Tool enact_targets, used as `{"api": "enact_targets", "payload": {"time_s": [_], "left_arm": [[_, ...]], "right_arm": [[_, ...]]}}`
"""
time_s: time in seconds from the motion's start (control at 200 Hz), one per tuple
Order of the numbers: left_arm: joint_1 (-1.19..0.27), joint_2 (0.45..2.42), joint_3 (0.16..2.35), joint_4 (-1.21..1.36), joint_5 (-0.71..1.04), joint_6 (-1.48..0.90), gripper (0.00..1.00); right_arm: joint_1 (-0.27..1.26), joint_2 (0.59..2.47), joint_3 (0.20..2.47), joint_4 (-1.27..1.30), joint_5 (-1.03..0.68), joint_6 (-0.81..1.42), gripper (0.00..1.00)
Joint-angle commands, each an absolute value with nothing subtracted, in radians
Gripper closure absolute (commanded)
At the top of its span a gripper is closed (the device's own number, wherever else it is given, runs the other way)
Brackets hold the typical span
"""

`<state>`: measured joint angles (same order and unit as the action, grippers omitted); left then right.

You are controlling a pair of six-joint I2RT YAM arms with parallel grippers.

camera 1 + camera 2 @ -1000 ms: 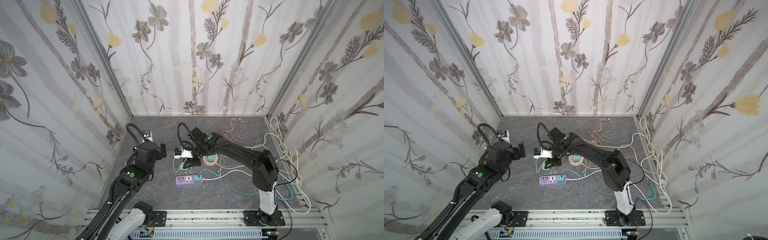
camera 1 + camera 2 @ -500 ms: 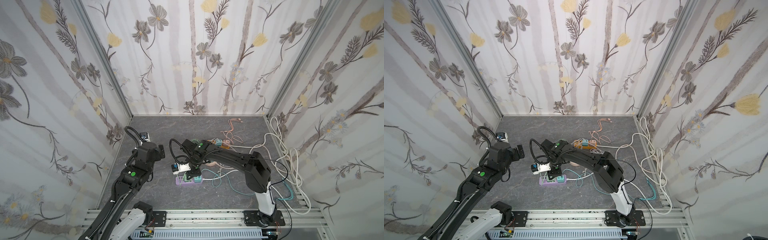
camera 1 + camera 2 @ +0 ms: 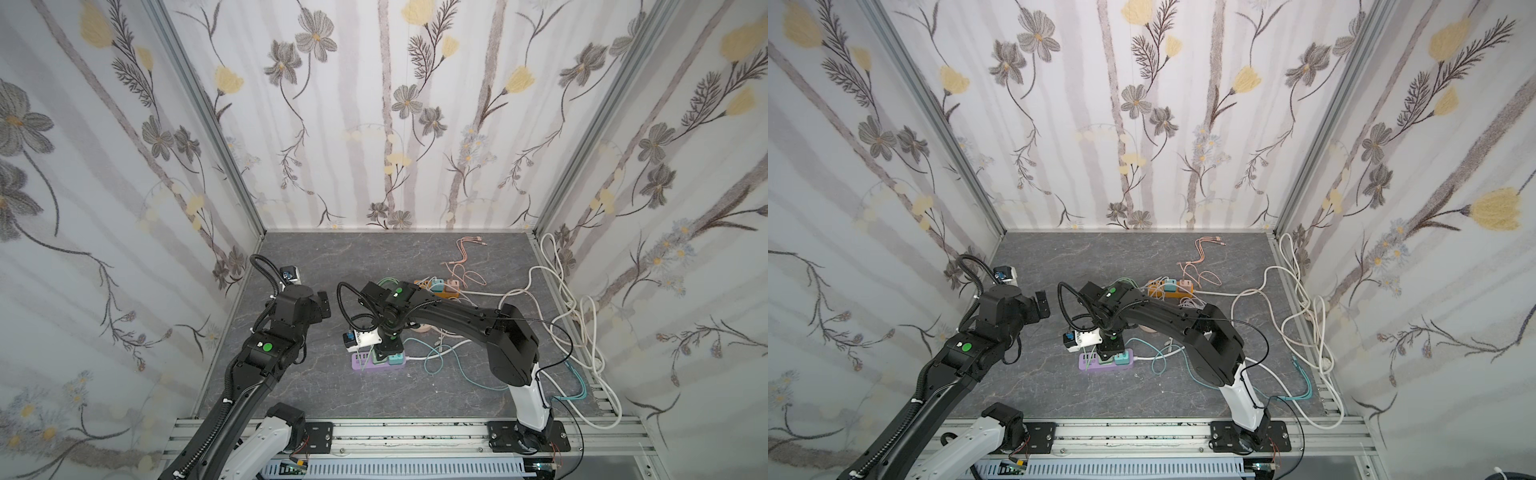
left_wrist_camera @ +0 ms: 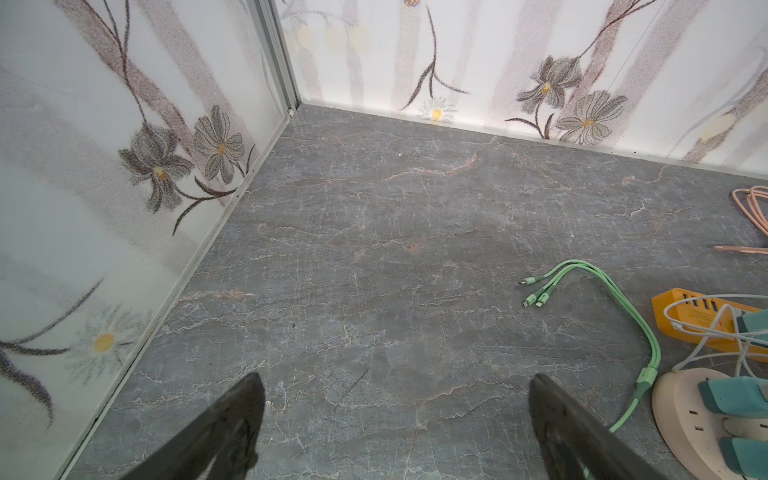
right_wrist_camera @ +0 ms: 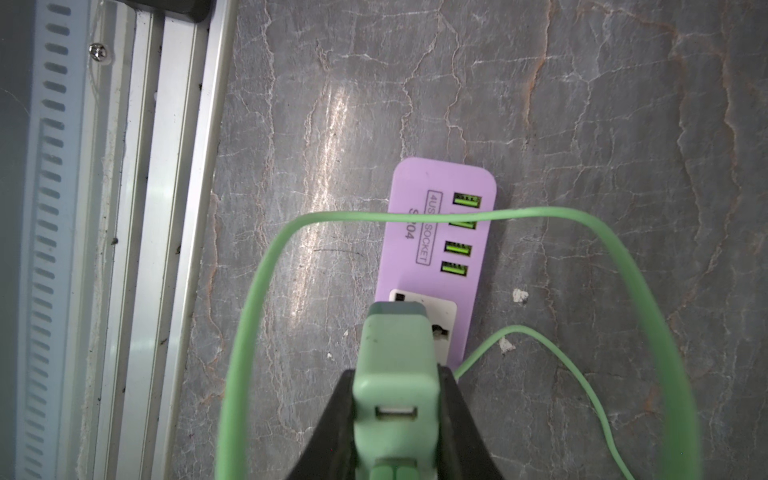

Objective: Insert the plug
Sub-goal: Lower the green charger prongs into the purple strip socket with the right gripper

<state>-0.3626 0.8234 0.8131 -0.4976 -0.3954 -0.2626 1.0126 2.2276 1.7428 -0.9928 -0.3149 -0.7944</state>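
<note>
Holds green plug (image 5: 395, 340) clamped in right gripper (image 5: 397, 374) over socket (image 5: 444, 311) of purple strip (image 5: 409, 266), apparently not yet seated, with left gripper (image 4: 395, 386) spread apart, empty.

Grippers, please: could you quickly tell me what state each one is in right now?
Left gripper: open, holding nothing.
Right gripper: shut on the green plug, at the purple power strip socket.
</note>
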Motion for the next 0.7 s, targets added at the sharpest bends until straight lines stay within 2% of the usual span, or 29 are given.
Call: {"api": "enact_targets", "payload": {"time_s": [0.0,0.435,0.49,0.58,0.695], "left_arm": [[-0.361,0.826,0.810,-0.490,-0.399,-0.279,0.00],[-0.356,0.835,0.803,-0.494,-0.390,-0.280,0.00],[-0.356,0.836,0.804,-0.495,-0.389,-0.279,0.00],[-0.356,0.838,0.802,-0.496,-0.388,-0.279,0.00],[-0.355,0.838,0.799,-0.498,-0.386,-0.281,0.00]], "right_arm": [[1.016,2.241,1.752,-1.003,-0.292,-0.794,1.00],[1.068,2.312,1.751,-1.001,-0.118,-0.743,1.00],[1.067,2.299,1.750,-0.990,-0.115,-0.733,0.91],[1.067,2.253,1.751,-0.976,-0.152,-0.738,0.65],[1.053,2.174,1.752,-0.950,-0.247,-0.749,0.51]]}}
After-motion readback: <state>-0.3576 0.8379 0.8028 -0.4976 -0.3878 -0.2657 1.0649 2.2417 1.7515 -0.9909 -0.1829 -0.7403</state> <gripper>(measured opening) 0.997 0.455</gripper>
